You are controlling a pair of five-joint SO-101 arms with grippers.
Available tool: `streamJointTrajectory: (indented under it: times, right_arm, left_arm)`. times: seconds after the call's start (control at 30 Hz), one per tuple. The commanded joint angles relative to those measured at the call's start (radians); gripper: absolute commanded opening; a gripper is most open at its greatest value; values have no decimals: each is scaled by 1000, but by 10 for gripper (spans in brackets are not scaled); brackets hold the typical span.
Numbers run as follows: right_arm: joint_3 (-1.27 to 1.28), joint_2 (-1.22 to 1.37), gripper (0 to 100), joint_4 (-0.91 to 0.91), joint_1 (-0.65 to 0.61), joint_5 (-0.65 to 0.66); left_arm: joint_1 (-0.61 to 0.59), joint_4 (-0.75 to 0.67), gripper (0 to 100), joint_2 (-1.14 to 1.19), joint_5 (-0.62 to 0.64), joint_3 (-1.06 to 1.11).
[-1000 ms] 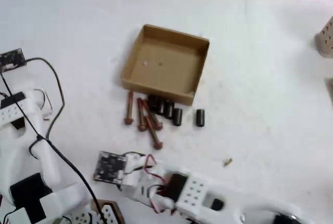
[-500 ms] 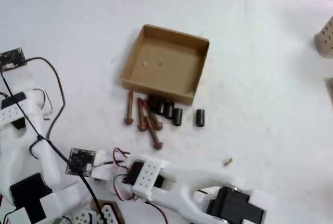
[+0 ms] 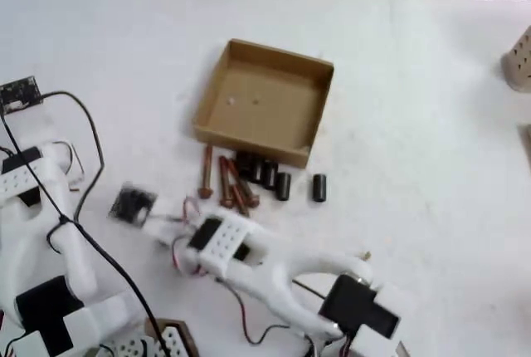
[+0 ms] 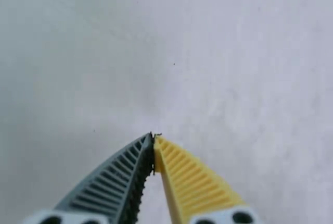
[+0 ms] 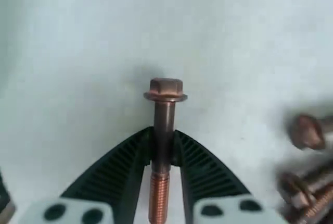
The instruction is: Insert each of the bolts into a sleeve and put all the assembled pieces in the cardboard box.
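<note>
In the right wrist view my right gripper has its black fingers shut on the shank of a copper bolt, whose head points away over the white table. More bolt heads lie just beside it. From above, the right arm lies over the near end of the bolt group. Several black sleeves sit by the cardboard box, one sleeve apart. The box holds nothing. My left gripper is shut, grey and yellow tips meeting above bare table.
The left arm and its black cable take up the table's near left. A tiny brass piece lies right of the right arm. A perforated tan object stands at the right edge.
The right arm swung left and away from the near edge to the bolts, and now covers the nearest bolt. The left arm has not moved.
</note>
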Motion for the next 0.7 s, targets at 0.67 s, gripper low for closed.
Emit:
streamJointTrajectory:
  times: [0.67]
  right_arm:
    - [-600,282,224,249,179,-477]
  left_arm:
    - [-8,-21,23,-4,5,8]
